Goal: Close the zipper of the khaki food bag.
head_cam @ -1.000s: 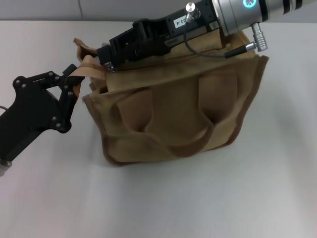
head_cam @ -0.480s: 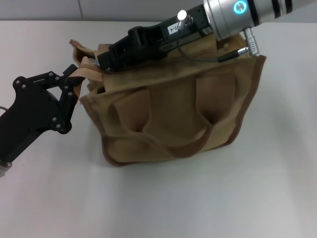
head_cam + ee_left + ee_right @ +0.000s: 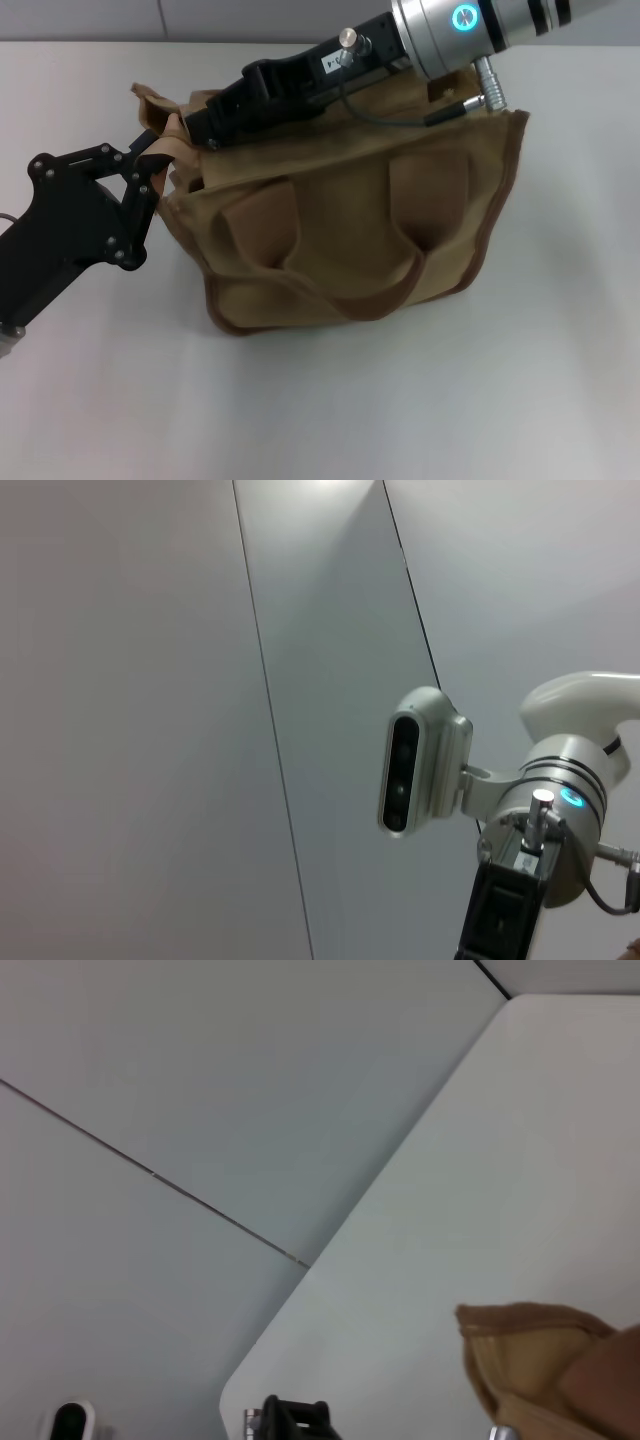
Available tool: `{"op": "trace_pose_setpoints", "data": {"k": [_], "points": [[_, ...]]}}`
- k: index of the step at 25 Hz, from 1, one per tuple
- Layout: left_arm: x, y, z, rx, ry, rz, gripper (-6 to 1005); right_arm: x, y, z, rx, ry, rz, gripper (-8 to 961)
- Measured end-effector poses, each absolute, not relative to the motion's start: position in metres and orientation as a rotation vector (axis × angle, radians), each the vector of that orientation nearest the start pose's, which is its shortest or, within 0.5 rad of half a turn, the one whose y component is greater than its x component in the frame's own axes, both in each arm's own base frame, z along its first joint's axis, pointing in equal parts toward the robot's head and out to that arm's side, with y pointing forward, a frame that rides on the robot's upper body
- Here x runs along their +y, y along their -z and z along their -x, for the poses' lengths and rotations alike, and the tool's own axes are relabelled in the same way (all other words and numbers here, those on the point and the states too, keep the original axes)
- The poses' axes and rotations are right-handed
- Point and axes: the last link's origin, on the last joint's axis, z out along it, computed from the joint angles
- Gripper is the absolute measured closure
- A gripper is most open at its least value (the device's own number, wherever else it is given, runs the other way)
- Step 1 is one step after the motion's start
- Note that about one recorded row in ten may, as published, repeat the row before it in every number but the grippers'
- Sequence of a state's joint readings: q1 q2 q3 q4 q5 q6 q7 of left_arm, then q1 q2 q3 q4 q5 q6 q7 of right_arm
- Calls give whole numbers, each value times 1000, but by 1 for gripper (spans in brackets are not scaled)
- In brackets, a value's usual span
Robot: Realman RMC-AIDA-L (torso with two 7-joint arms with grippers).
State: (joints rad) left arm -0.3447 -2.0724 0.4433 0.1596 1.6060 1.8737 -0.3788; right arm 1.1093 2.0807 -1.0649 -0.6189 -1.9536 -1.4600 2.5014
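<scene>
Atop the khaki food bag [image 3: 340, 240], the right gripper [image 3: 205, 128] jaws rest.

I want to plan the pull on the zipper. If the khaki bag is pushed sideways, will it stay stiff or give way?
Probably it gives way: the khaki food bag is soft canvas, its side creased and sagging. It may slide on the smooth table. The left hand at its end likely steadies it.

My head view is evenly and brightly lit from above; the white table [image 3: 420, 400] shows no glare and the khaki food bag [image 3: 350, 230] casts only a soft, faint shadow at its base. My left wrist view catches a bright patch on the wall [image 3: 340, 500].
</scene>
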Motion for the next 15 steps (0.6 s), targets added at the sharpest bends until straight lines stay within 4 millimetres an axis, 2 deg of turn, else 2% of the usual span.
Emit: {"op": "trace_pose_setpoints", "data": {"k": [7, 15], "points": [[244, -6, 283, 16, 1189, 2026, 976, 398, 53, -40, 1410, -410, 2978, 664], [246, -6, 281, 25, 1198, 2035, 974, 397, 56, -41, 1411, -397, 2983, 707]]}}
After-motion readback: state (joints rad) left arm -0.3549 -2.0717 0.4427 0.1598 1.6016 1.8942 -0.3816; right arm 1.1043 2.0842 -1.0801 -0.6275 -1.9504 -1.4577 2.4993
